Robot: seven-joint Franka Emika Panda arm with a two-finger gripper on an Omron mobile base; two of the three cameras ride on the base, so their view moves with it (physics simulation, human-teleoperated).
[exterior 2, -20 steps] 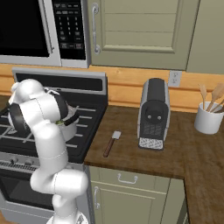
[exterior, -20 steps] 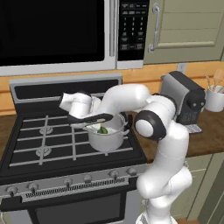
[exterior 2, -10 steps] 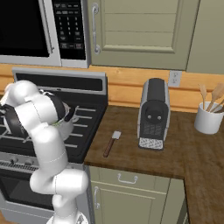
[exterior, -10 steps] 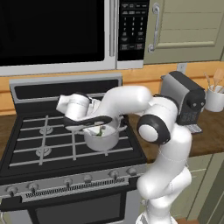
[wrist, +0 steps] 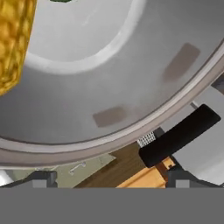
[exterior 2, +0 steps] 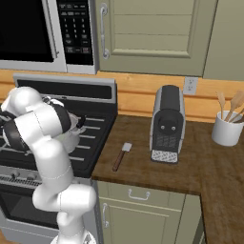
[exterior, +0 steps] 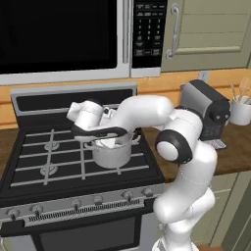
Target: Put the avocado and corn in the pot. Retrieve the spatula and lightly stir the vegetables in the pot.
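Currently the gripper is just above the shiny steel cylindrical pot; jaws spread, holding nothing. Bright yellow corn cob and dark green avocado lie inside. Retract vertically, then fetch the slim dark spatula from the counter.

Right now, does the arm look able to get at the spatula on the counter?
Probably yes. The spatula lies in the open on the wooden counter beside the stove, nothing on or against it. The gripper is over the pot, so it must swing across.
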